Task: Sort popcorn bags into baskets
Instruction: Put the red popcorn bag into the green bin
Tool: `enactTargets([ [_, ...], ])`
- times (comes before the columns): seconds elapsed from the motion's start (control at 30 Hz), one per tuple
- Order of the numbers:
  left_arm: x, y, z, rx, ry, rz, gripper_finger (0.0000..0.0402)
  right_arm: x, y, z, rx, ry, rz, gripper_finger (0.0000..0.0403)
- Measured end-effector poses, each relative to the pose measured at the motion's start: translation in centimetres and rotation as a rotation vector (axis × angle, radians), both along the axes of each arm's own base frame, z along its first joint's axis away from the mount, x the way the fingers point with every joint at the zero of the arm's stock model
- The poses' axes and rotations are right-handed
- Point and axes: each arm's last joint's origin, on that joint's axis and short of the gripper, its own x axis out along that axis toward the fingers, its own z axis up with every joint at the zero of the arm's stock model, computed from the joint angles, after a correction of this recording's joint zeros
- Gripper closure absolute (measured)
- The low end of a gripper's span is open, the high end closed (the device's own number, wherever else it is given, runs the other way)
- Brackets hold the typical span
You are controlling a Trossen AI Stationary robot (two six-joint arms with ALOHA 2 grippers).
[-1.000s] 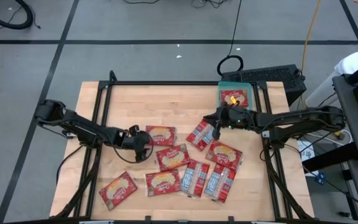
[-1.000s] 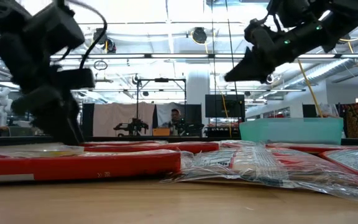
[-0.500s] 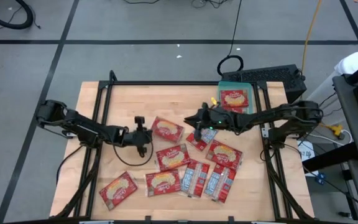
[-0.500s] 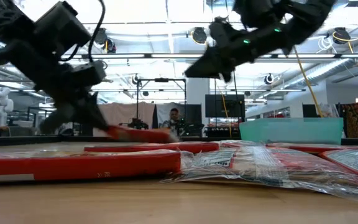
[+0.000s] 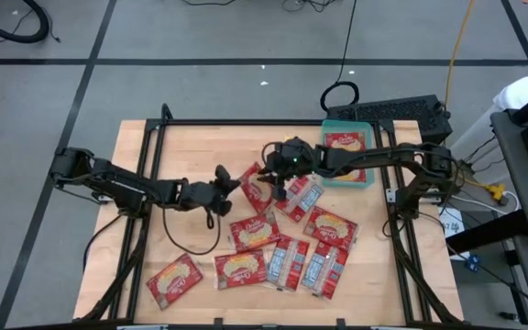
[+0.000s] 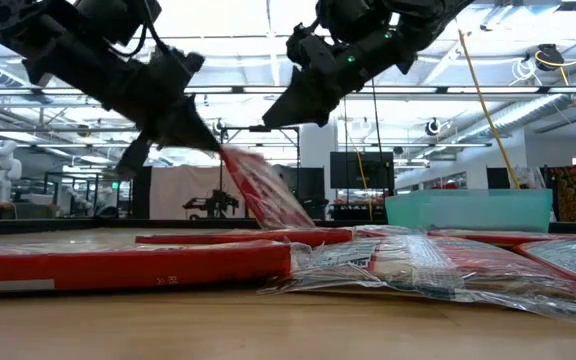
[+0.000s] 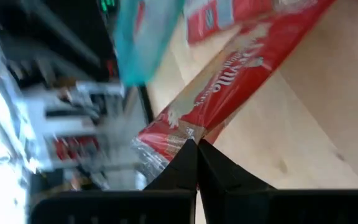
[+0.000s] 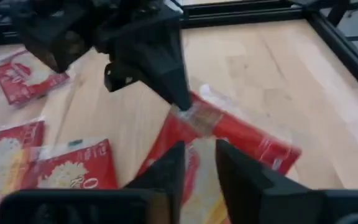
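My left gripper (image 5: 231, 180) is shut on a red popcorn bag (image 5: 251, 183) over the table's middle; the bag is tilted up at the gripper's end. My right gripper (image 8: 197, 163) hovers just above the same bag (image 8: 235, 146), fingers apart and clear of it. The teal basket (image 5: 367, 176) stands at the far right with two bags (image 5: 345, 143) lying flat inside. Several more popcorn bags (image 5: 255, 231) lie flat on the table toward the near edge. My left gripper pinches the bag's crimped end seam (image 8: 189, 116) between its two fingertips. The fingers slant down from the table's left. That end (image 6: 230, 152) is raised, and the bag slopes down to its other end (image 6: 306, 224), low by the lying bags.
A black keyboard-like box (image 5: 401, 114) sits behind the basket. Black frame rails (image 5: 149, 156) run along the table's left, far and right sides. Bare wood lies at the far left. A person (image 6: 283, 190) shows far off in the room.
My left gripper has taken hold of the bag and gone up and toward the table's right, raising that end so the bag now stands tilted. My right gripper has travelled from near the basket toward the table's left, to above the same bag.
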Motion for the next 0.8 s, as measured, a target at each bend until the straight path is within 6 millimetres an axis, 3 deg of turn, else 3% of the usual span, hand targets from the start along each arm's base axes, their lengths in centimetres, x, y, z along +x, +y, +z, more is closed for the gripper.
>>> enactTargets([
  [0.23, 0.4, -0.2, 0.5, 0.053, -0.013, -0.182, 0.0397, 0.2, -2.0, 2.9, -0.005, 0.048, 0.07, 0.0178],
  [0.33, 0.6, -0.1, 1.0, 0.074, -0.051, -0.205, 0.0396, 0.3, -2.1, 3.8, -0.082, 0.053, 0.088, 0.0145],
  [0.57, 0.8, -0.3, 1.3, 0.053, -0.091, -0.244, 0.0395, 0.0, -2.7, 3.9, 0.021, 0.062, 0.153, 0.0143],
  [0.8, 0.8, -0.3, 1.4, 0.052, -0.1, -0.25, 0.0394, 1.0, -3.0, 1.3, 0.198, 0.109, 0.216, 0.0155],
])
